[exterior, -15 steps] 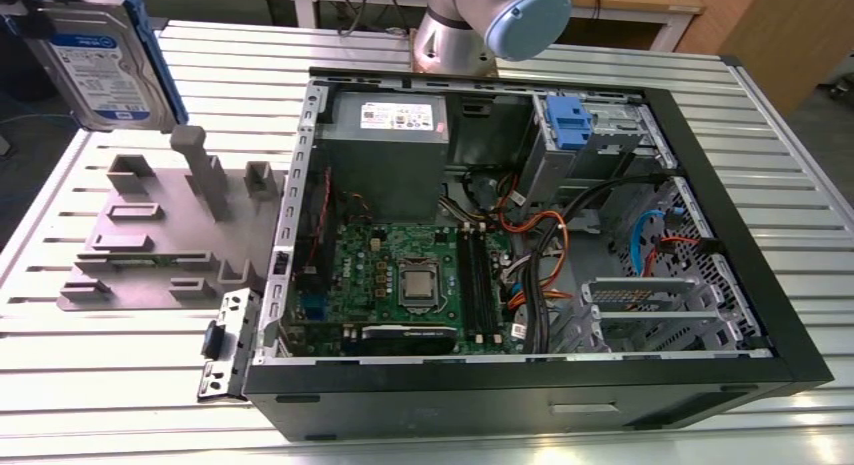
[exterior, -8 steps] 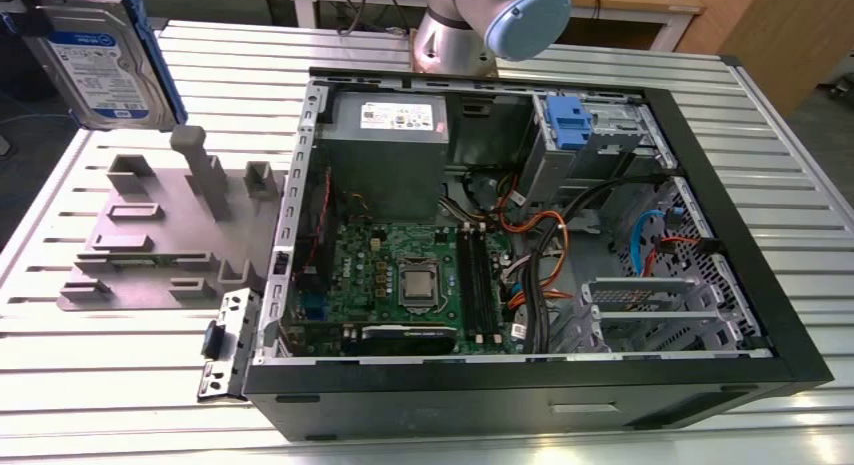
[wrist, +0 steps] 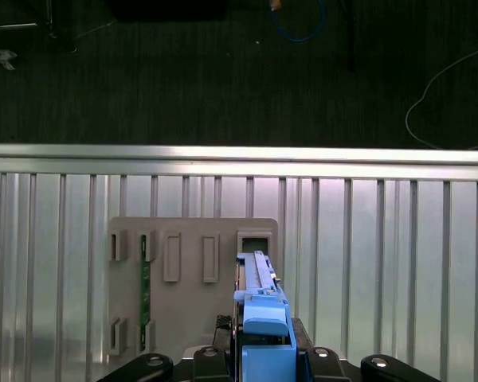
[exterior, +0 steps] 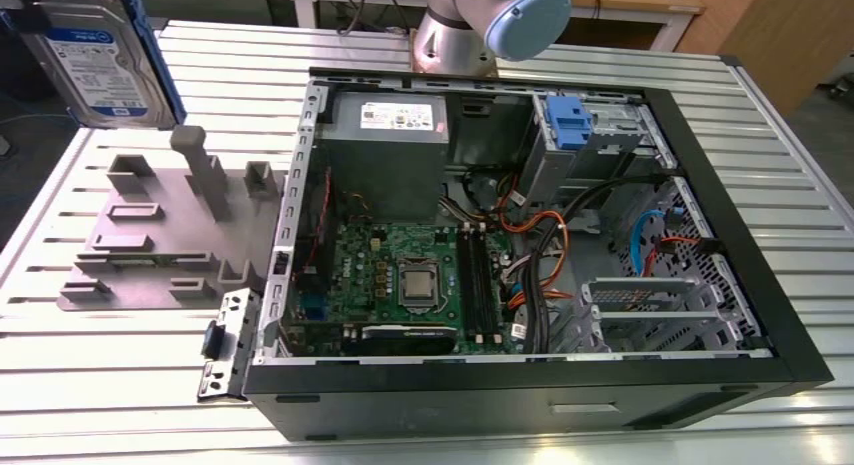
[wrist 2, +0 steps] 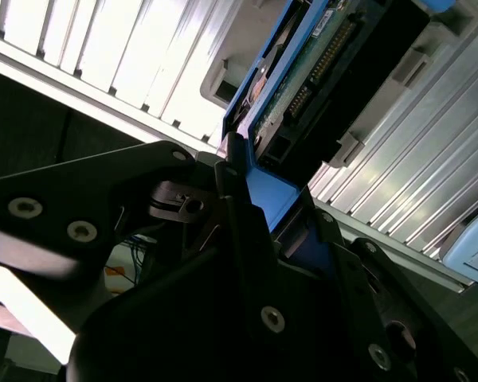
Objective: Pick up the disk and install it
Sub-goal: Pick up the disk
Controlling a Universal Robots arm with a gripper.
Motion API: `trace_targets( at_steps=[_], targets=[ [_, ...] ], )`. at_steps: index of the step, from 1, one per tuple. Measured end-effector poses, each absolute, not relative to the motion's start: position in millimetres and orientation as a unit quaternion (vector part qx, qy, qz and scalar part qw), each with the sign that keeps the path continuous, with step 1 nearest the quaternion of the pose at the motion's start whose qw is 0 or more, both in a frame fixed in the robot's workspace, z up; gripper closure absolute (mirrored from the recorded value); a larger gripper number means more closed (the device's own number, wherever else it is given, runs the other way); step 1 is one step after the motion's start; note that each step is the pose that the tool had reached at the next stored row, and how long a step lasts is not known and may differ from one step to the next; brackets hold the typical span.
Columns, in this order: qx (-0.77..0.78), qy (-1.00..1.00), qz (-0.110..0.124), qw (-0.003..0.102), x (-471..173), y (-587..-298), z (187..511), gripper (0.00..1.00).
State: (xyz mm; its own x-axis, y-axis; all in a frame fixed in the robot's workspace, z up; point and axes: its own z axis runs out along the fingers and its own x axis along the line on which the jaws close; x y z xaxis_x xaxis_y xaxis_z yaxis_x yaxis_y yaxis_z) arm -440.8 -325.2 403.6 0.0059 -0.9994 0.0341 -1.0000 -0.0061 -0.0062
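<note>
The disk (exterior: 96, 57), a silver-grey drive with a white-and-blue label in a bright blue bracket, hangs in the air at the exterior view's upper left, above the grey fixture plate (exterior: 160, 235). In the first wrist view the disk (wrist: 260, 306) shows edge-on between the black fingers, and my gripper (wrist: 263, 358) is shut on its blue bracket. The second wrist view shows the disk's green circuit-board side (wrist 2: 315, 60) rising out of my gripper (wrist 2: 259, 199).
An open computer case (exterior: 747, 235) lies on the slatted metal table (exterior: 120, 385), with a motherboard (exterior: 400, 275), a grey power supply (exterior: 387, 120) and a drive bay with a blue tab (exterior: 567, 120). The arm's base (exterior: 487, 25) stands behind the case. A green strip (wrist: 144, 286) sits in one fixture slot.
</note>
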Motion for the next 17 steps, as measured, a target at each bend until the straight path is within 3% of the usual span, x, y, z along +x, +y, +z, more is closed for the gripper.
trace_targets(
  at_steps=[17],
  targets=[
    [0.709,-0.705,0.015,0.011,-440.9,-325.2,414.2,0.64]
  ],
)
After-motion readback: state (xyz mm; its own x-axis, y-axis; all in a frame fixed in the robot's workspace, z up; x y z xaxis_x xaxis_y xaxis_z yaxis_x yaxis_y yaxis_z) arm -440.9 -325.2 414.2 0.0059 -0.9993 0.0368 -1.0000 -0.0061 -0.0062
